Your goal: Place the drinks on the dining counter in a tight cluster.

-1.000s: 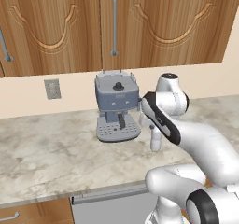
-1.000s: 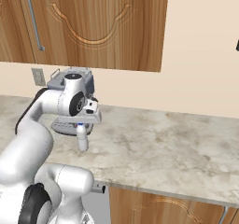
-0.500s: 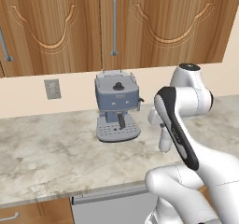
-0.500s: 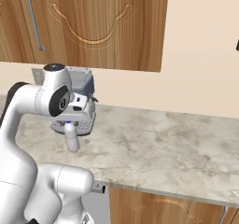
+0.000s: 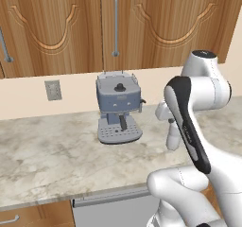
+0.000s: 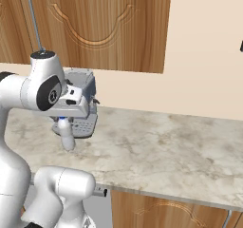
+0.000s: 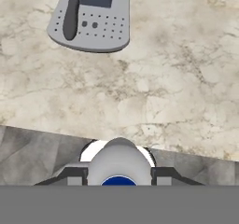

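My gripper (image 6: 63, 121) is shut on the small white bottle (image 6: 67, 136) just under its blue cap. The bottle (image 5: 173, 137) hangs upright, low over the marble worktop (image 5: 52, 155) that runs below the wooden wall cabinets, to the right of the coffee machine (image 5: 118, 109). In the hand view the white bottle (image 7: 119, 162) sits between the two fingers (image 7: 73, 176) of the gripper (image 7: 119, 177). The dark-red bottle, the black bottle and the dining counter are out of view.
The grey-blue coffee machine (image 6: 81, 106) stands against the back wall, its drip tray (image 7: 91, 24) just ahead of the bottle. Wooden wall cabinets (image 5: 118, 22) hang above. A wall socket (image 5: 53, 90) sits to the left. The worktop (image 6: 166, 146) stretches away to the right.
The arm has reared up, its elbow swinging higher. The bottle in the gripper has drawn back from the coffee machine toward the base. The cameras have not moved.
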Tool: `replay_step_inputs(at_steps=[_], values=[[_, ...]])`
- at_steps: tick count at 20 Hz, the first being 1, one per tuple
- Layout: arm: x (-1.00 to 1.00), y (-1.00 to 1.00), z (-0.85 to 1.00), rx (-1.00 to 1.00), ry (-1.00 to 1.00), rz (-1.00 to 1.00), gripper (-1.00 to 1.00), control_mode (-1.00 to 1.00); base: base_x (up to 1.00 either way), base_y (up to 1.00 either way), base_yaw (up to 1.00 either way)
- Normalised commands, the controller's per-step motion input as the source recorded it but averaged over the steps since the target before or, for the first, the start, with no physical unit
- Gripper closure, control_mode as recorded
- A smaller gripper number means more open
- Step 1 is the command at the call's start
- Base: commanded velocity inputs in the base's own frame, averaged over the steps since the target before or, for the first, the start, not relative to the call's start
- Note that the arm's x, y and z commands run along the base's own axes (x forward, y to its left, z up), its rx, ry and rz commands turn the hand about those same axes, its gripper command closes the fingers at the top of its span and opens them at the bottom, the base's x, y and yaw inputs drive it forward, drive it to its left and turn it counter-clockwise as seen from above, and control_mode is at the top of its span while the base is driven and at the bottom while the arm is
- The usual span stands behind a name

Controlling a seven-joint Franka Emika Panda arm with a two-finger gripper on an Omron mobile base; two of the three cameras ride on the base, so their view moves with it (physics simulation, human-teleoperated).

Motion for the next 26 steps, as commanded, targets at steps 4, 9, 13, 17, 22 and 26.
replay_step_inputs(at_steps=[4,9,13,17,22,26], values=[[0.0,0.0,0.0,0.0,0.0,0.0,1.0,-1.0,0.0,0.0,0.0],[0.0,0.0,0.0,0.0,0.0,0.0,1.0,1.0,-0.57,0.09,0.0],[0.0,0.0,0.0,0.0,0.0,0.0,1.0,1.0,-0.85,0.26,0.02],[0.0,0.0,0.0,0.0,0.0,0.0,1.0,1.0,-0.4,0.46,0.29],[0.0,0.0,0.0,0.0,0.0,0.0,1.0,1.0,0.03,0.4,0.65],[0.0,0.0,0.0,0.0,0.0,0.0,1.0,1.0,0.17,0.43,0.8]])
